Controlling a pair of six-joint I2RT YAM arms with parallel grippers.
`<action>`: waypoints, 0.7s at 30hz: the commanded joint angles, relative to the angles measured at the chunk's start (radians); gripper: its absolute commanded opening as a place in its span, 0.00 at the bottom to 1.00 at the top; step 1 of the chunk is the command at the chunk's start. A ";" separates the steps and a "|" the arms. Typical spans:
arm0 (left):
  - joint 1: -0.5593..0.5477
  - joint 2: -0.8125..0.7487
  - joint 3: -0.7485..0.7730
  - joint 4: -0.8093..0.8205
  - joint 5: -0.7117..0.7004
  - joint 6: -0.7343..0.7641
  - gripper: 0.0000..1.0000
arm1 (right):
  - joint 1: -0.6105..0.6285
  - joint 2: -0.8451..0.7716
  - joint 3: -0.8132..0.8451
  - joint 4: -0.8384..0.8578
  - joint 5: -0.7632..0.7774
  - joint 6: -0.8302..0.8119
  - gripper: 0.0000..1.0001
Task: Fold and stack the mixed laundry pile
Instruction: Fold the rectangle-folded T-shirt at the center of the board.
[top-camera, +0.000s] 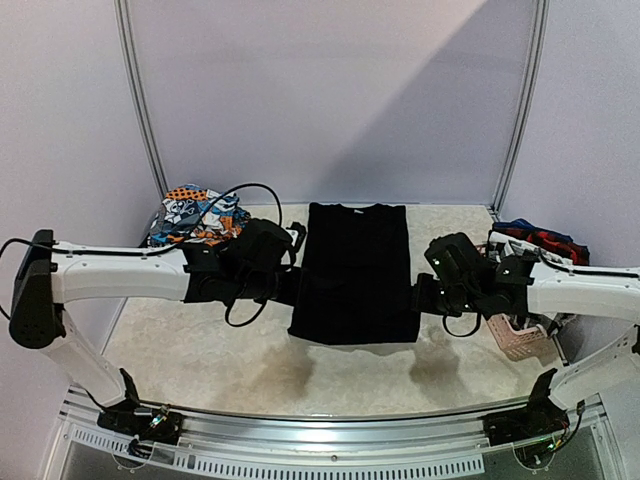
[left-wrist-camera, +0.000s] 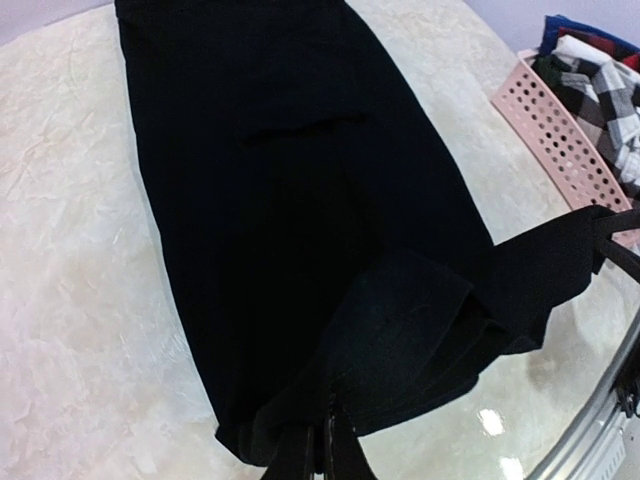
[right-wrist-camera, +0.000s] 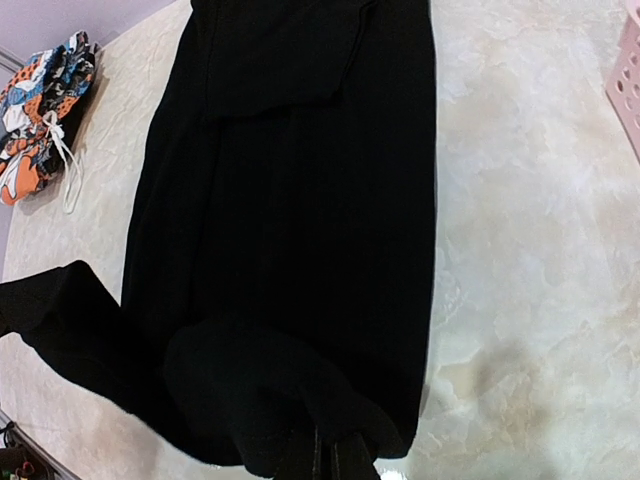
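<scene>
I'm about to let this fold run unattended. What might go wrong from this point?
1. The left pincer and right pincer each pinch only a bunched bit of the black garment at its near end; a layer may slip free and the folded-in sides fall open.
2. The pink basket sits right beside and partly under the right arm; a wide swing could knock it.
3. Uneven lifting would likely skew the fold.

Robot lab test booth: plain lilac wall panels, metal corner poles, aluminium rail fronting marble-look tabletop.
</scene>
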 joint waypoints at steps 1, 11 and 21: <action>0.049 0.043 0.055 0.014 0.027 0.056 0.00 | -0.049 0.077 0.081 0.040 -0.064 -0.084 0.00; 0.148 0.131 0.151 -0.009 0.088 0.160 0.00 | -0.161 0.219 0.202 0.023 -0.108 -0.148 0.00; 0.223 0.245 0.267 -0.019 0.185 0.205 0.00 | -0.228 0.328 0.302 0.006 -0.134 -0.191 0.00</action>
